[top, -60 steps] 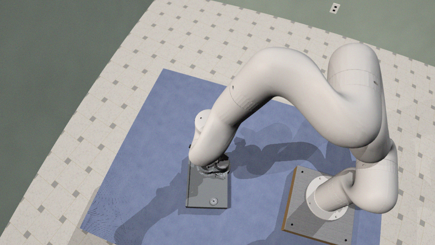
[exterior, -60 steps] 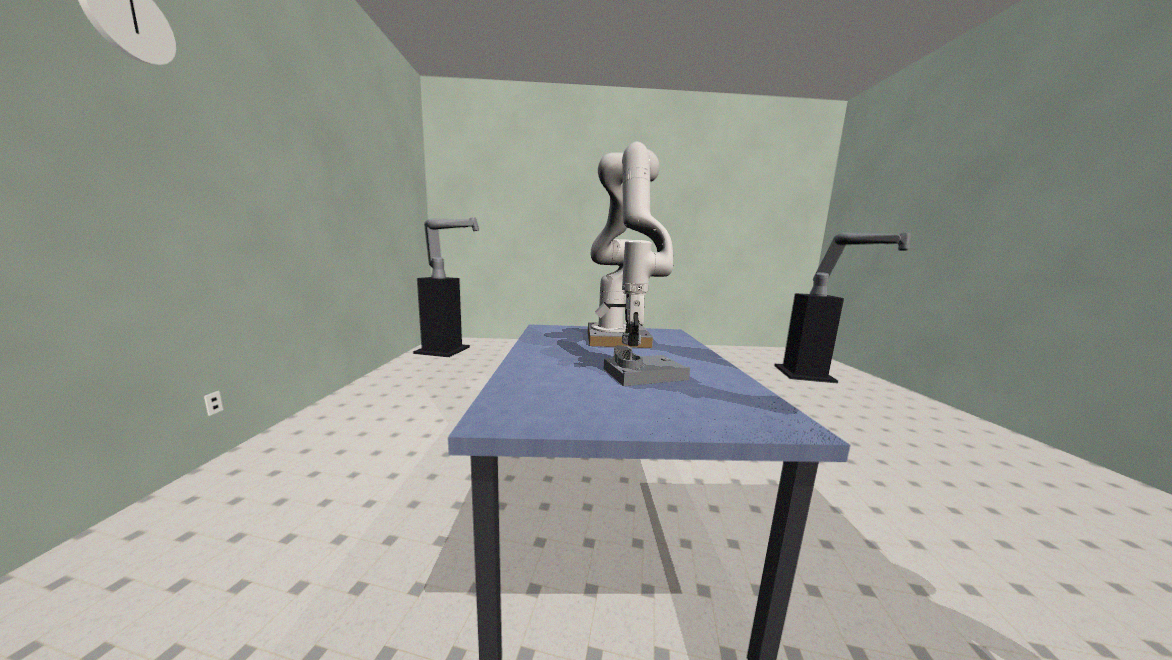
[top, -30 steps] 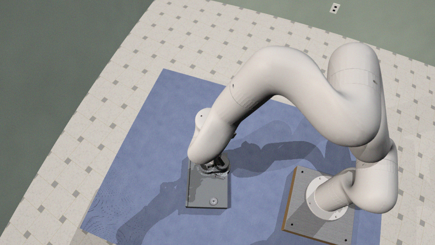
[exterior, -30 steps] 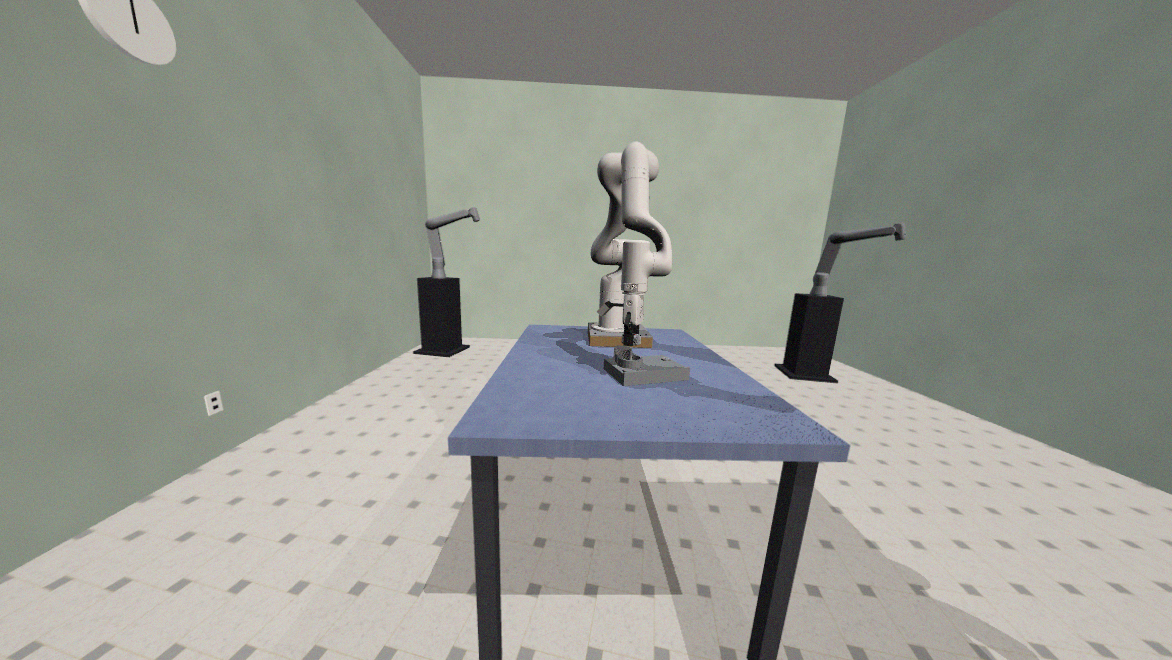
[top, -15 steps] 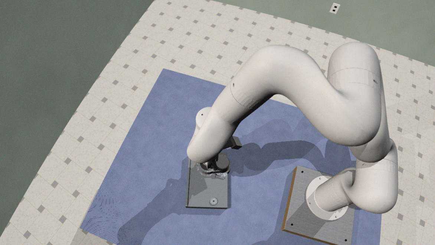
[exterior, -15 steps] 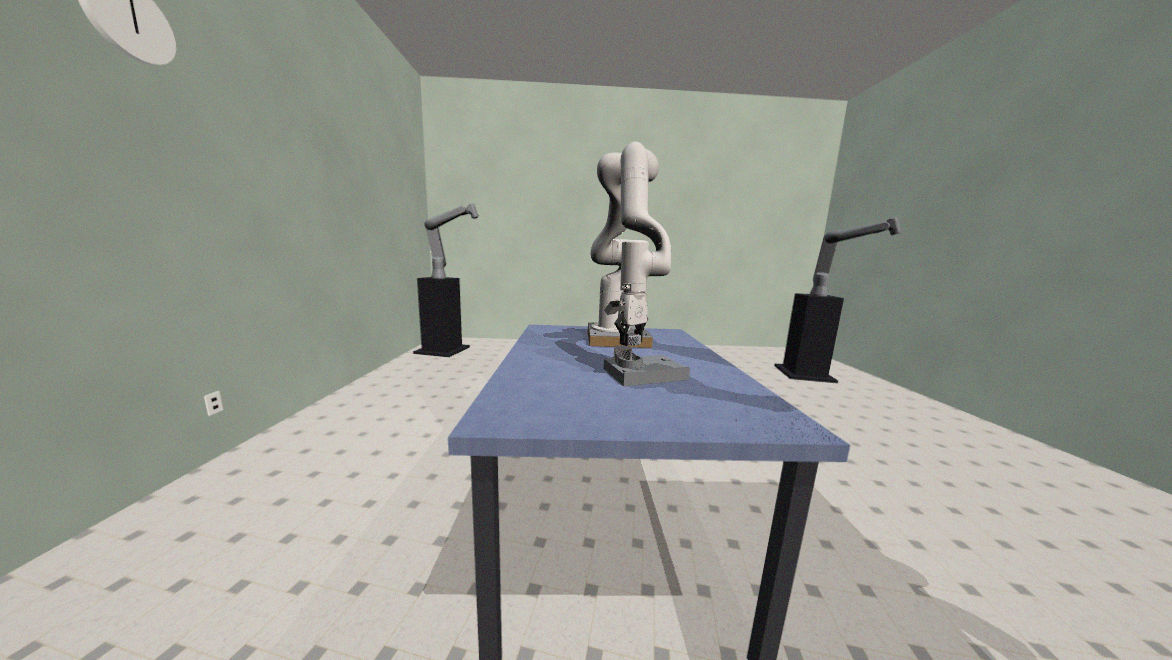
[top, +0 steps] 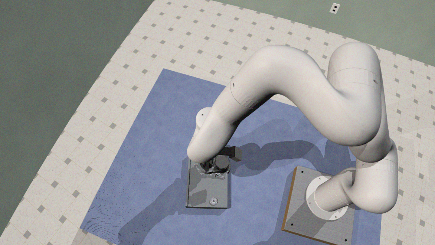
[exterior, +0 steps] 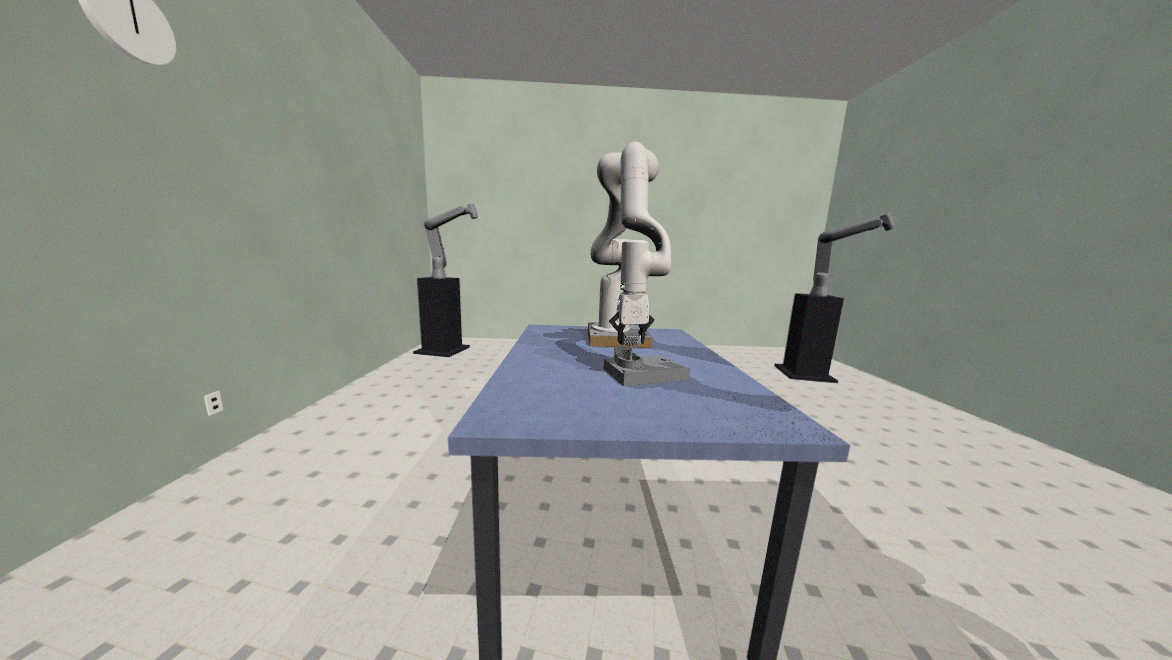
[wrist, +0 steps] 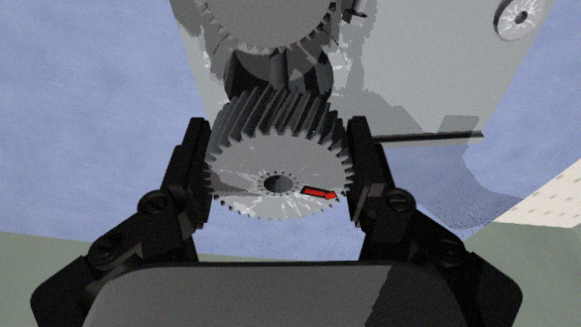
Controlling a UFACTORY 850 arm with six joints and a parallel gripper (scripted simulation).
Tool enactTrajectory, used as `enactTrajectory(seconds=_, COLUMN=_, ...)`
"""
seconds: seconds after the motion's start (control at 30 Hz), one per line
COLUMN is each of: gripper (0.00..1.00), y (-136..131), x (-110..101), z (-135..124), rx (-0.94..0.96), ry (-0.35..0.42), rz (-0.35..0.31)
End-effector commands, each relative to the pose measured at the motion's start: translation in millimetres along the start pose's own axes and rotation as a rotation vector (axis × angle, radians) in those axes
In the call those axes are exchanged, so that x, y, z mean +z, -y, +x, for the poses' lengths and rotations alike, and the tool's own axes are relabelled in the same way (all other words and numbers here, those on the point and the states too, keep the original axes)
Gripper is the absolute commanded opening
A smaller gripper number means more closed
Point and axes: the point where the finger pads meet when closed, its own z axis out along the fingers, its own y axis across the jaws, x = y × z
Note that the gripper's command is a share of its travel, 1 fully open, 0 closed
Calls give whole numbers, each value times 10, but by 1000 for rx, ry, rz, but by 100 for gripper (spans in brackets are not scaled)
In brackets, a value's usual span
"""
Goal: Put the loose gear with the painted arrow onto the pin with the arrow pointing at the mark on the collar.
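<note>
Item: black two-fingered pincer, clamped across the toothed rim of a grey helical gear with a red painted arrow; bore upright, arrow toward the right finger. Directly beneath, apparently in line with the bore: dark upright pin. Bearing it: grey slab timing case, loose on blue surface. Collar mark not discernible.

Matt grey metal gear, glossy black claw, smooth white arm

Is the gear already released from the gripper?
No, in the wrist view both black fingers clamp the toothed rim of the gear, its red arrow showing.
</note>
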Motion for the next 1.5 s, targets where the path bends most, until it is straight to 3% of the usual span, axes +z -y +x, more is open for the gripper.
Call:
enactTrajectory(seconds=0.0, gripper=0, y=2, x=-8, z=-10, rx=134, ry=-6, rz=25)
enactTrajectory(seconds=0.57, gripper=0, y=2, x=-8, z=-10, rx=356, ry=-4, rz=25)
enactTrajectory(seconds=1.47, gripper=0, y=2, x=8, z=-10, rx=373, ry=-3, rz=25)
